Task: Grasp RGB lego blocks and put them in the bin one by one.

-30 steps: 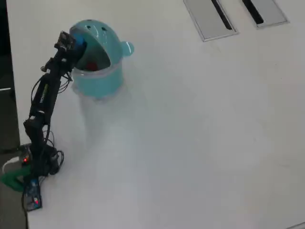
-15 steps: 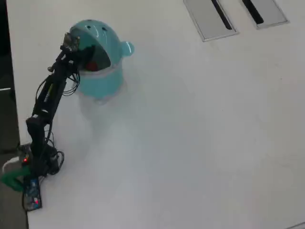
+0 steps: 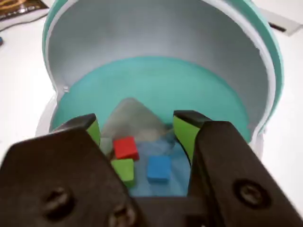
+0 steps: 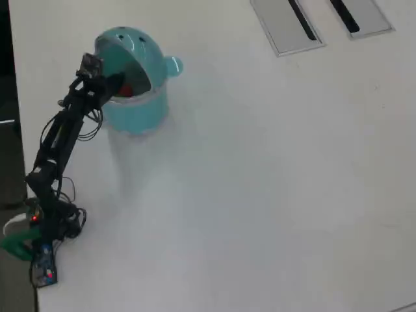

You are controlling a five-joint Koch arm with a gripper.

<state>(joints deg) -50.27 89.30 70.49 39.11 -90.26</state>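
Note:
In the wrist view I look down into the round teal bin (image 3: 156, 78), its lid flipped up behind. On its floor lie the red block (image 3: 126, 147), the yellow-green block (image 3: 124, 169) just below it, and the blue block (image 3: 158, 168) to the right. My gripper (image 3: 137, 130) hangs over the opening, jaws part open with green pads (image 3: 184, 132), holding nothing. In the overhead view the bin (image 4: 133, 107) stands at the table's upper left with my gripper (image 4: 116, 86) at its mouth; only a bit of red (image 4: 125, 92) shows inside.
White table (image 4: 260, 195) all around the bin. Two grey slotted plates (image 4: 286, 23) lie at the far upper edge. The arm's base and cables (image 4: 42, 227) sit at the left edge.

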